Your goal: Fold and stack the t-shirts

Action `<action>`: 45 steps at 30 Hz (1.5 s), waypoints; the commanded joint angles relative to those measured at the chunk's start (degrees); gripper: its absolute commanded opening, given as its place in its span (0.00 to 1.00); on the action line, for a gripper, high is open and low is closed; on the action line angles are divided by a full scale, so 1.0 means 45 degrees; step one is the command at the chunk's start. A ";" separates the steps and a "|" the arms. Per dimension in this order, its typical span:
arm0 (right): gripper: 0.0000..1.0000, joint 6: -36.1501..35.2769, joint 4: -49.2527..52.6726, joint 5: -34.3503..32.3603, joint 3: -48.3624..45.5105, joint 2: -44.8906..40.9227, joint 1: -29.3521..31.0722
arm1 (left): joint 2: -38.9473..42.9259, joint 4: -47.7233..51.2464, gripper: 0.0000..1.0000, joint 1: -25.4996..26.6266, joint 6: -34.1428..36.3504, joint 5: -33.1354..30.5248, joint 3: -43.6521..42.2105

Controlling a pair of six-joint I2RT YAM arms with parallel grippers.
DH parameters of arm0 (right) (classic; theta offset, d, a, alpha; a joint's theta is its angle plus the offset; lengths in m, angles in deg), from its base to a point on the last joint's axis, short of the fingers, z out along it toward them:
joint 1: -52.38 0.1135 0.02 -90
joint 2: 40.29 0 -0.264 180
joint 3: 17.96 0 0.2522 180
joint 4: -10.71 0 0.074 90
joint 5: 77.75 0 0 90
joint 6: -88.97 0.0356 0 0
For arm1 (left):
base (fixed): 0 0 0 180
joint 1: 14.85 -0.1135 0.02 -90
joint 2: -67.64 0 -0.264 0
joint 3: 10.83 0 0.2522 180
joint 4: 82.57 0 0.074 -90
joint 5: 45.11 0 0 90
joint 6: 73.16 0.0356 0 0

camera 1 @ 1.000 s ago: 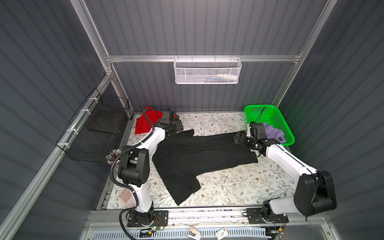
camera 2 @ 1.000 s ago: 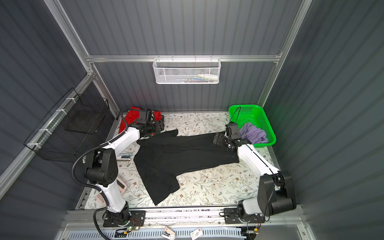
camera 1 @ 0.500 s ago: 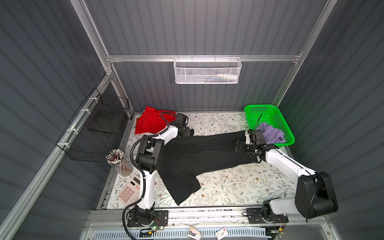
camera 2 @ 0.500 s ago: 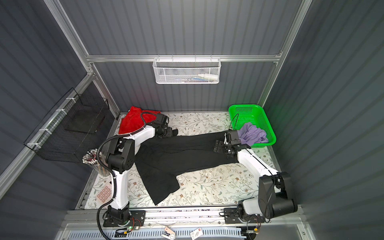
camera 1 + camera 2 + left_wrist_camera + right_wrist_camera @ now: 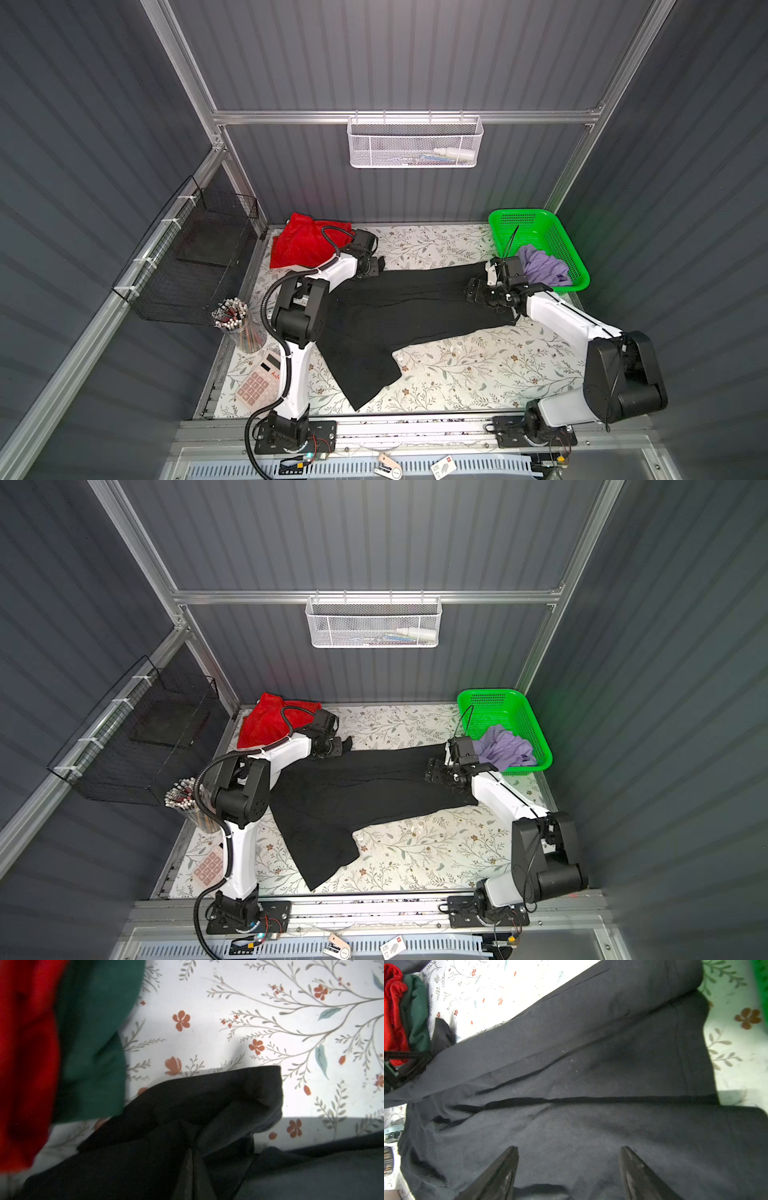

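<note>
The large black t-shirt lies spread across the floral mat in both top views. My left gripper is shut on its far left corner, and a fold of black cloth bunches up ahead of it. My right gripper stands open just above the shirt's right part, nothing between its fingers. The red t-shirt lies crumpled at the far left, with the dark green t-shirt against it. The lavender t-shirt lies in the basket.
The bright green basket stands at the far right corner. A black wire basket hangs on the left wall, a white mesh basket on the back wall. A pencil cup and a calculator sit at the mat's left edge.
My left gripper has moved right, off the red t-shirt to the black t-shirt's corner, and has shut on it. My right gripper has shifted slightly toward the front and stays open.
</note>
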 commanded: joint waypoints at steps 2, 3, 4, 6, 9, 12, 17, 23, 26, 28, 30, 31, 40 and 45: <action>0.77 0.0117 -0.0101 0.0380 0.0439 0.0236 -0.0052 | 0.2281 -0.1468 0.00 0.0424 -0.0831 -0.1297 -0.1744; 0.77 0.0093 -0.0093 0.0453 0.0478 0.0257 -0.0040 | 0.2731 -0.1866 0.00 0.0669 -0.0913 -0.1702 -0.2515; 0.76 0.0083 -0.0081 0.0472 0.0517 0.0297 -0.0036 | 0.3066 -0.2120 0.00 0.0863 -0.0964 -0.2108 -0.2894; 0.76 0.0051 -0.0040 0.0484 0.0567 0.0336 -0.0033 | 0.3655 -0.2460 0.00 0.1376 -0.1137 -0.2803 -0.3508; 0.75 0.0074 -0.0066 0.0516 0.0547 0.0346 -0.0045 | 0.4134 -0.2704 0.00 0.2155 -0.1259 -0.3655 -0.4145; 0.74 0.0092 -0.0086 0.0569 0.0527 0.0346 -0.0033 | 0.4388 -0.2663 0.00 0.2804 -0.1561 -0.4866 -0.4629; 0.73 0.0090 -0.0068 0.0662 0.0572 0.0385 -0.0033 | 0.4638 -0.2867 0.00 0.3360 -0.2216 -0.5012 -0.5600; 0.73 0.0118 0.0021 0.0611 0.0644 0.0468 -0.0033 | 0.4885 -0.2429 0.00 0.4067 -0.3265 -0.5837 -0.6452; 0.73 0.0162 0.0029 0.0635 0.0664 0.0489 -0.0033 | 0.5024 -0.2336 0.31 0.4219 -0.3376 -0.6003 -0.6881; 0.73 0.0195 0.0097 0.0674 0.0686 0.0490 -0.0043 | 0.5449 -0.2363 0.57 0.4232 -0.3728 -0.6343 -0.7270; 0.73 0.0189 0.0162 0.0689 0.0621 0.0414 -0.0018 | 0.6036 -0.2470 0.61 0.4223 -0.3647 -0.6631 -0.7464; 0.73 0.0191 0.0147 0.0649 0.0541 0.0347 -0.0013 | 0.6238 -0.2312 0.61 0.4206 -0.3639 -0.6869 -0.7396; 0.75 0.0201 0.0245 0.0461 -0.0003 0.0206 0.0031 | 0.5975 -0.0979 0.65 0.1053 -0.2111 -0.3680 -0.4662; 0.75 0.0344 0.0303 0.0435 -0.0191 0.0095 0.0087 | 0.3993 0.0288 0.71 -0.0001 -0.1112 -0.2267 -0.2096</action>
